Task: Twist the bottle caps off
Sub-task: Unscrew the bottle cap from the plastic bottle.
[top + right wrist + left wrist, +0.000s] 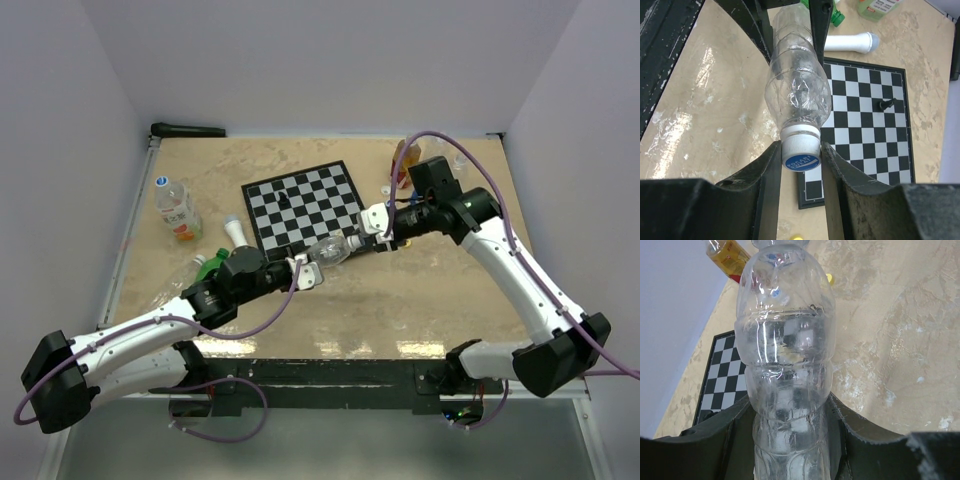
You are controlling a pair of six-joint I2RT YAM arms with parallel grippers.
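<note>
My left tool clamps the clear bottle over the table; my right tool pinches its blue-white cap (slick plastic). If the body slips, bottle and cap turn together.

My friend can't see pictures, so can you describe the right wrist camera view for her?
The right gripper pinches the blue-topped cap of a clear bottle held over the table. Beside it lies a chessboard with one black chess piece on it.
</note>
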